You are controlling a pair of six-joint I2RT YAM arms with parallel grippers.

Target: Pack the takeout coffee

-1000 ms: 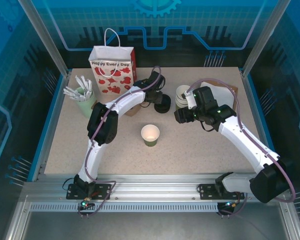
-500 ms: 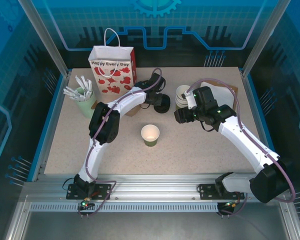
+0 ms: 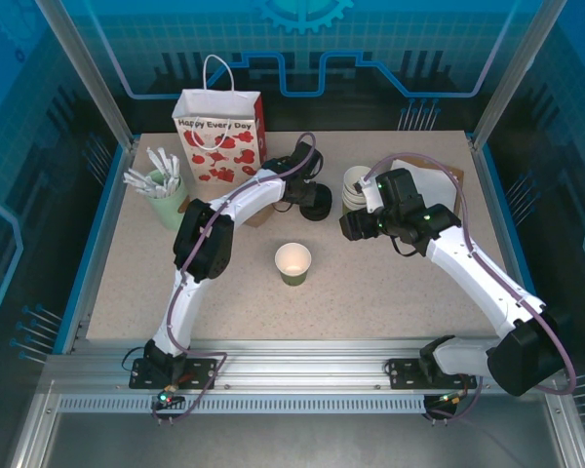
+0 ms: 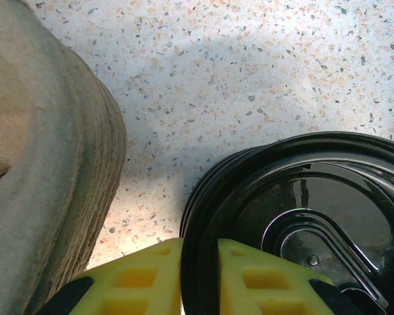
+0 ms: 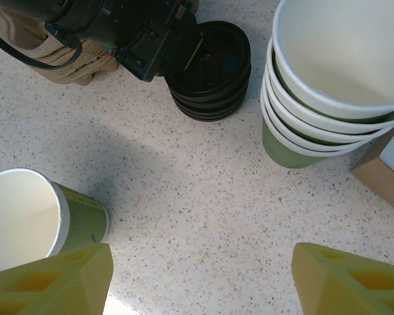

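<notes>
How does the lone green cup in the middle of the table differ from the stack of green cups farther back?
The lone cup is a single cup; the stack of cups is several nested together. The lone cup stands near the middle of the table; the stack of cups stands farther back, to the right. Both are green with white rims and insides, upright and lidless.

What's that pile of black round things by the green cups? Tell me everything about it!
It is a short stack of black lids, shiny plastic by the look, round with raised rims, sitting flat on the speckled table, near the stacked green cups but apart. The top lid has a curved moulded ridge. The left gripper pinches its rim between yellow fingers, one outside, one inside.
</notes>
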